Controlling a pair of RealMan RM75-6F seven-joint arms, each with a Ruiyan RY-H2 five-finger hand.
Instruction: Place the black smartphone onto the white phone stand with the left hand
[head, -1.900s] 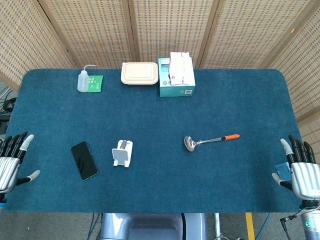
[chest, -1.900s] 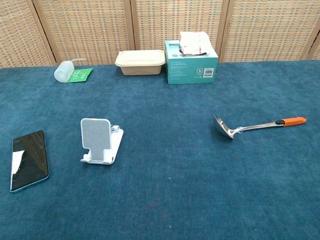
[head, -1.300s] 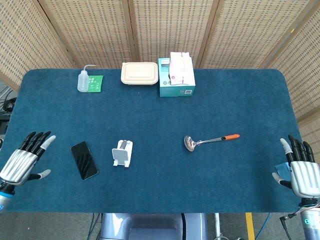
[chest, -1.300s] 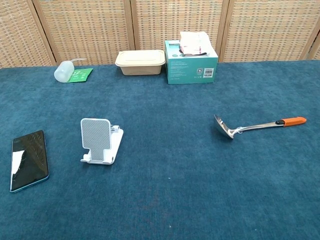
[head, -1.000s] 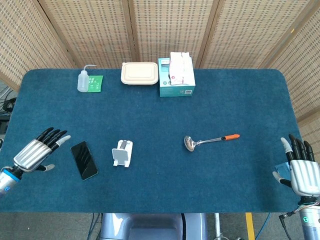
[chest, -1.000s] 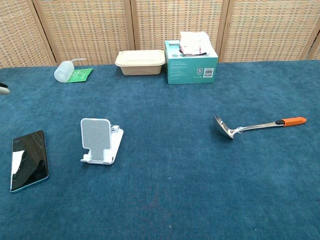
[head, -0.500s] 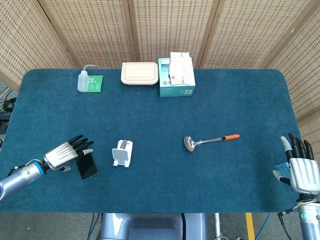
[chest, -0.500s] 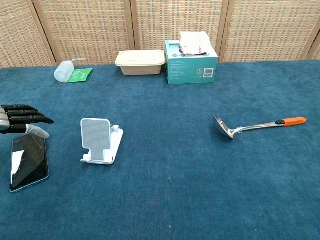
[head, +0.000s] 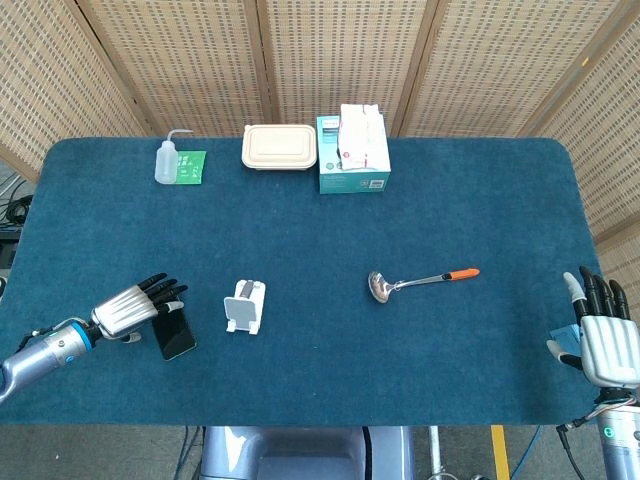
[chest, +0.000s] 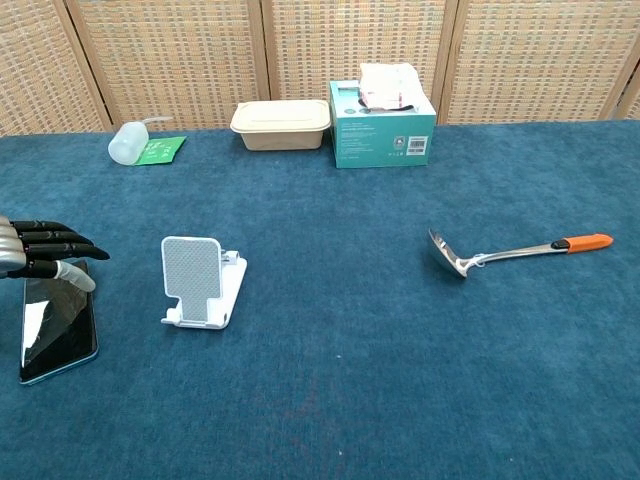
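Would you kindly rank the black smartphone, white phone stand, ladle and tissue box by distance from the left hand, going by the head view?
1. black smartphone: directly under the left hand's fingertips.
2. white phone stand: just right of the phone.
3. ladle: past the table's middle, to the right.
4. tissue box: at the far edge; its gap looks close to the ladle's, so this order is tentative.
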